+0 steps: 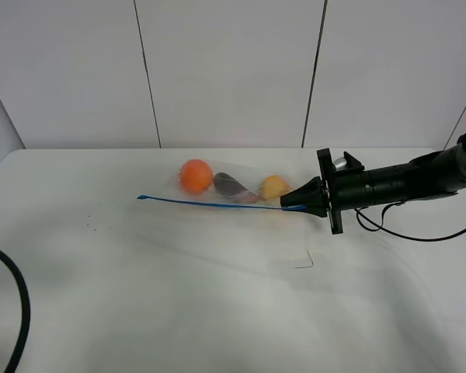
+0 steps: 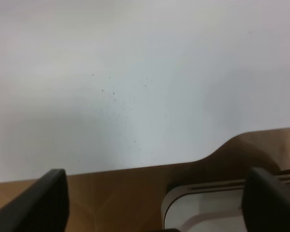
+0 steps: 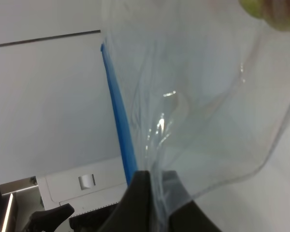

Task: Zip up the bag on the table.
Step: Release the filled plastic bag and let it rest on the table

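**At the zip's right end: hold the pinch and run it straight**

Right of centre in the exterior high view, we have the right gripper [image 1: 301,203] pinched on the right end of the blue zip strip [image 1: 210,203] of the bag [image 1: 231,186], which lies on the table [image 1: 217,295] above the middle of the frame. An orange [image 1: 195,176], an eggplant [image 1: 230,185] and a yellow fruit [image 1: 274,187] show through it. No left gripper appears here.

Low in the left wrist view, our left gripper [image 2: 154,205] stands wide apart and empty over the table edge.

At the bottom of the right wrist view, the fingertips [image 3: 140,193] are closed on plastic beside the strip. We judge the left end unheld, so we should pull level and slowly to avoid dragging the bag.
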